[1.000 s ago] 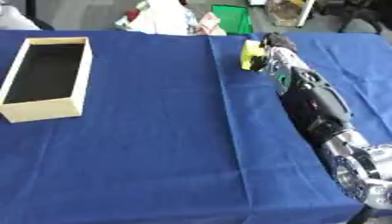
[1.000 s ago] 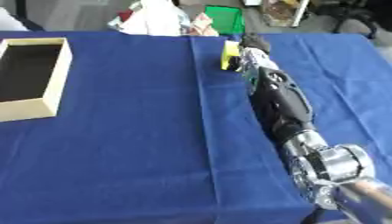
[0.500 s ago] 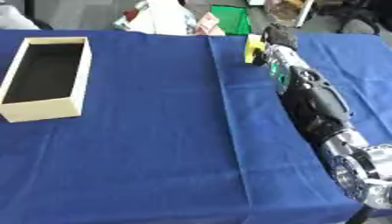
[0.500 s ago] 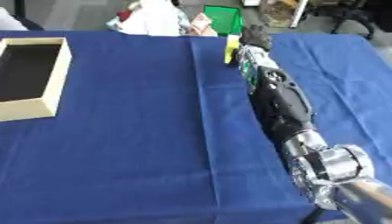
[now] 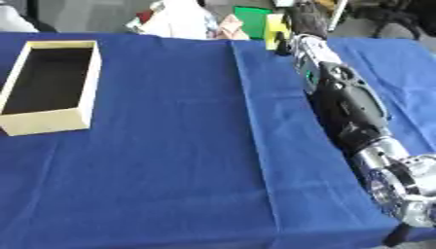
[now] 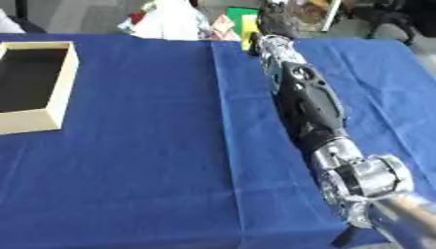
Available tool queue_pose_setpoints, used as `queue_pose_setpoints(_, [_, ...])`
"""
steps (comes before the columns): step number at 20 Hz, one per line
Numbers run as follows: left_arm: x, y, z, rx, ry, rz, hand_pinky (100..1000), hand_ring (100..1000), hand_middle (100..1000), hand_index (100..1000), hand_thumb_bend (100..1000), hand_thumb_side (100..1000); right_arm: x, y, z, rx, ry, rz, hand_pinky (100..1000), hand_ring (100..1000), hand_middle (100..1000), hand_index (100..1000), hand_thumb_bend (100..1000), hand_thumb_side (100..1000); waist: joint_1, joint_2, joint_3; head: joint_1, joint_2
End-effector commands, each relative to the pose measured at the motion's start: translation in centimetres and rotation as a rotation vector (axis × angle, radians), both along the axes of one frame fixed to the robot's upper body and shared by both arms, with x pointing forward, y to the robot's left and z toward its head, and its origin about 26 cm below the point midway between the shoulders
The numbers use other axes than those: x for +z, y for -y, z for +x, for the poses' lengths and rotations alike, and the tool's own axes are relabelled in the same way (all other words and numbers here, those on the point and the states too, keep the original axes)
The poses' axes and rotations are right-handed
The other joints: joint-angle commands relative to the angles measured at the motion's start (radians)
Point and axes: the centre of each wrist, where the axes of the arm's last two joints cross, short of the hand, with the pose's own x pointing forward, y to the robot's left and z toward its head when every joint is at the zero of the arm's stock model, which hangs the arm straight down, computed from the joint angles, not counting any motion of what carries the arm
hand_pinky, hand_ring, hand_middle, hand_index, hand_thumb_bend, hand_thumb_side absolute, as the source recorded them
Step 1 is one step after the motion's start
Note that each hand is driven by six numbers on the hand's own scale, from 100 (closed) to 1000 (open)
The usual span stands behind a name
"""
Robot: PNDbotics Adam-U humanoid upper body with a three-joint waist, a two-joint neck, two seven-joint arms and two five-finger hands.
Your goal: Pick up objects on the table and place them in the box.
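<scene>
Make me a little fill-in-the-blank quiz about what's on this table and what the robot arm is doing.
1. The cloth covering the table is ____.
2. The open box sits on the table's ____ side.
3. The right hand reaches toward the table's ____ edge.
4. The block beside that hand is ____.

Missing words: blue; left; far; yellow
</scene>
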Motion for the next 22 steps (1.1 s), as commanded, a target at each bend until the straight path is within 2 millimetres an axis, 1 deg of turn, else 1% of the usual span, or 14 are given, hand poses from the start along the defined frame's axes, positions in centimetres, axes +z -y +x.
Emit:
queue_pose_setpoints(1, [1.0,0.0,0.0,-0.008,0.030,0.015,856,512,370,742,100,147,3.3,-1.2,0.2,0.065,0.088,-0.037,782,1000,773,538,124,100,0.004,-0.017,0.002,-0.003,-0.011])
queue_pose_setpoints(5, [1.1,0.1,0.0,-0.014,0.032,0.012,855,512,370,742,100,146,4.6,-4.1,0.1,0.174,0.126,-0.062,782,1000,770,532,140,100,0.005,-0.018,0.006,-0.005,-0.013])
queue_pose_setpoints(11, [1.2,0.4,0.1,-0.030,0.035,0.007,855,512,370,742,100,144,6.0,-9.9,-0.7,0.379,0.156,-0.121,783,1000,763,461,187,100,0.011,-0.018,0.019,-0.012,-0.017])
queue_pose_setpoints(14, [1.2,0.5,0.2,-0.038,0.037,0.005,855,512,370,742,100,145,6.4,-12.8,-1.3,0.484,0.167,-0.145,783,1000,761,429,192,100,0.012,-0.017,0.030,-0.015,-0.020])
queue_pose_setpoints(18, [1.4,0.7,0.3,-0.048,0.042,0.003,854,511,370,742,100,143,6.8,-16.2,-2.3,0.616,0.186,-0.158,782,1000,760,427,191,100,0.012,-0.014,0.046,-0.020,-0.024])
queue_pose_setpoints(22, [1.5,0.8,0.4,-0.056,0.049,-0.002,853,511,370,742,100,142,6.9,-18.7,-3.3,0.714,0.203,-0.151,781,1000,760,426,171,100,0.012,-0.012,0.061,-0.024,-0.029])
